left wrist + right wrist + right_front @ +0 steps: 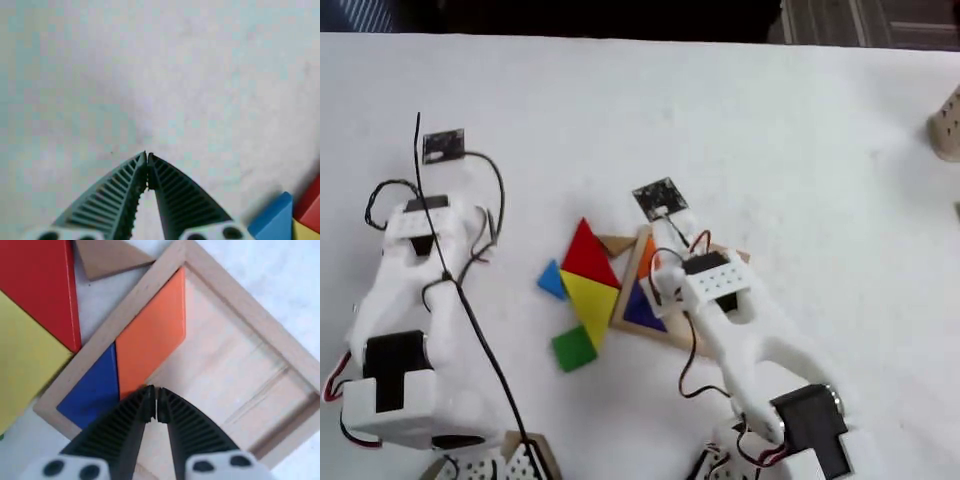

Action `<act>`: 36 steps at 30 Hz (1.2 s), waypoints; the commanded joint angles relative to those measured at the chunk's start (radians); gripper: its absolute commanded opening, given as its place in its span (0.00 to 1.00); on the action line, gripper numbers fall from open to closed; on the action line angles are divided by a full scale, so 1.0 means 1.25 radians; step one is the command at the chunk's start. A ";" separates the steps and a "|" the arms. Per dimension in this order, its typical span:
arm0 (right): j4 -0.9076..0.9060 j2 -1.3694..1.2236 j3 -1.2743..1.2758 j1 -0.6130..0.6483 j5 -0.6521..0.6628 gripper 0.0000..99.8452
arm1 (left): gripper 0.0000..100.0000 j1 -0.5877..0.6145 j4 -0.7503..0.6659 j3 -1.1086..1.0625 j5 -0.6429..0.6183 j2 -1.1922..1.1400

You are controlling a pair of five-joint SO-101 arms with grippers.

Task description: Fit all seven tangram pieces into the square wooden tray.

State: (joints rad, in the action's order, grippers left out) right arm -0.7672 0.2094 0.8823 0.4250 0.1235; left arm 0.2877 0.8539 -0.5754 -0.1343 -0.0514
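The square wooden tray (628,278) lies at the table's middle, holding an orange piece (150,340) and a dark blue triangle (92,390) against one rim (240,305). My right gripper (153,392) is shut with nothing in it, its tips just over the orange piece's edge. Beside the tray lie a red triangle (585,255), a yellow triangle (590,300), a small blue triangle (552,280), a green square (573,348) and a tan triangle (617,243). My left gripper (147,157) is shut over bare table, with the small blue triangle (272,220) close by.
The left arm (420,260) stands at the table's left, the right arm (720,290) reaches over the tray. A perforated wooden object (947,125) sits at the far right edge. White table spreads wide behind the pieces.
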 commanded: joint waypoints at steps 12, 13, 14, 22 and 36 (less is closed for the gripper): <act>-0.085 0.418 0.167 -0.290 -0.042 0.16 | 0.03 0.004 -0.041 0.041 -0.011 0.003; -0.080 0.404 0.166 -0.290 -0.045 0.15 | 0.03 0.004 -0.041 0.041 -0.011 0.003; -0.068 0.386 0.163 -0.290 -0.048 0.14 | 0.03 0.004 -0.041 0.041 -0.011 0.003; -0.033 0.126 0.056 -0.276 -0.049 0.14 | 0.03 0.004 -0.038 0.039 -0.011 0.003; -0.089 -0.077 -0.106 -0.285 -0.018 0.04 | 0.03 0.004 -0.036 0.039 -0.011 0.003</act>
State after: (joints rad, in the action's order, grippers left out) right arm -0.8792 0.1112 0.8009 0.0752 0.0713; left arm 0.2877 0.8293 -0.5754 -0.1343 -0.0514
